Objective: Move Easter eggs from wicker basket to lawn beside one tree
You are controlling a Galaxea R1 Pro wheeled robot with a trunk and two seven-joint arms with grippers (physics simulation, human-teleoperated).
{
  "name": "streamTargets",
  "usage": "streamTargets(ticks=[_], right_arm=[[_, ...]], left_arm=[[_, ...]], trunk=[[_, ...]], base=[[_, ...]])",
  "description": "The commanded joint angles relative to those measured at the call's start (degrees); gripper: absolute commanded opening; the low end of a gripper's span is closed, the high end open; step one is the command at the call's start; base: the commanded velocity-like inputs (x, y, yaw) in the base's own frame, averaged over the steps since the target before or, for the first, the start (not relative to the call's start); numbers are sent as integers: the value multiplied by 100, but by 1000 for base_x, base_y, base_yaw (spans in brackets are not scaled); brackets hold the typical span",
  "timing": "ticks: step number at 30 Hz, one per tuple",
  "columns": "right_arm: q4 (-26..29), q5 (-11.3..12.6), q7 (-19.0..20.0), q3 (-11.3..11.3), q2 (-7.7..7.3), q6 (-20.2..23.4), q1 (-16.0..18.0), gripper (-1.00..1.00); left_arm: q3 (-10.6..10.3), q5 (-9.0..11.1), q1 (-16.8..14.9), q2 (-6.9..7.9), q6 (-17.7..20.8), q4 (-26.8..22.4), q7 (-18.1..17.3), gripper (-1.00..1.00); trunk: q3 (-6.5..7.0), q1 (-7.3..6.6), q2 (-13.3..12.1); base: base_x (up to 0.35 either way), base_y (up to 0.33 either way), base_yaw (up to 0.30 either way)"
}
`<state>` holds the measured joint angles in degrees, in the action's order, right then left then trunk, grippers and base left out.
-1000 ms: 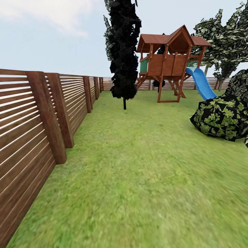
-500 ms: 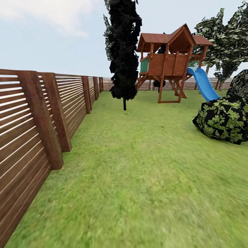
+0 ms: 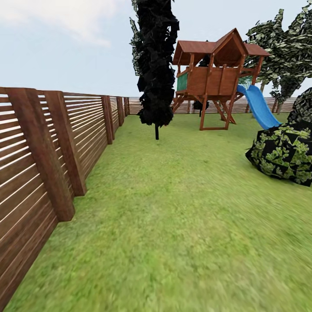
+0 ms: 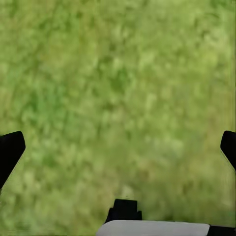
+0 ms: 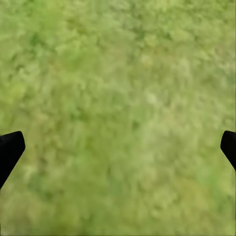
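Both hands hang over blurred lawn (image 3: 186, 225), left hand (image 4: 118, 147) and right hand (image 5: 118, 147) each spread wide with nothing between the fingertips. A slatted wooden fence (image 3: 52, 143) runs along the left; farther off stand a dark cypress (image 3: 156, 65), a leafy shrub (image 3: 284, 154) and a wooden playset (image 3: 214, 73) with its blue slide (image 3: 259, 106).

Fence (image 3: 47, 151) left of lawn (image 3: 173, 216); playset (image 3: 214, 78) behind, shrub (image 3: 284, 154) right.
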<state>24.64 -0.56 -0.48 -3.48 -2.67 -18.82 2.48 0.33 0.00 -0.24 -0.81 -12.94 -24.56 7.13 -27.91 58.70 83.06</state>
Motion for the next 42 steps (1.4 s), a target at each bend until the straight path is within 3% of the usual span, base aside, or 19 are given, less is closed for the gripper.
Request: streamTargets(ticks=[1,6,9,36,42], right_arm=[[-35,82,-5,-18,-16,-19,3,100],[-269,980,1,-20,-97,-13,1,100],[-687,1185,43,-21,-103,-65,1,100],[-427,1247,21,-21,-121,-114,-1,100],[-426,1243,22,-21,-121,-115,0,100]], left_arm=[[2,0,-2,-4,-23,3,16,100],[2,4,-2,-13,-40,20,16,100],[-2,2,-2,-20,-42,29,16,100],[-6,8,-2,-31,-42,37,16,100],[-6,-5,-2,-60,-42,39,16,100]], trunk=[[-6,3,2],[-6,3,2],[-6,3,2],[-6,3,2],[-6,3,2]], base=[[335,0,0],[335,0,0],[335,0,0],[335,0,-1],[335,0,-170]])
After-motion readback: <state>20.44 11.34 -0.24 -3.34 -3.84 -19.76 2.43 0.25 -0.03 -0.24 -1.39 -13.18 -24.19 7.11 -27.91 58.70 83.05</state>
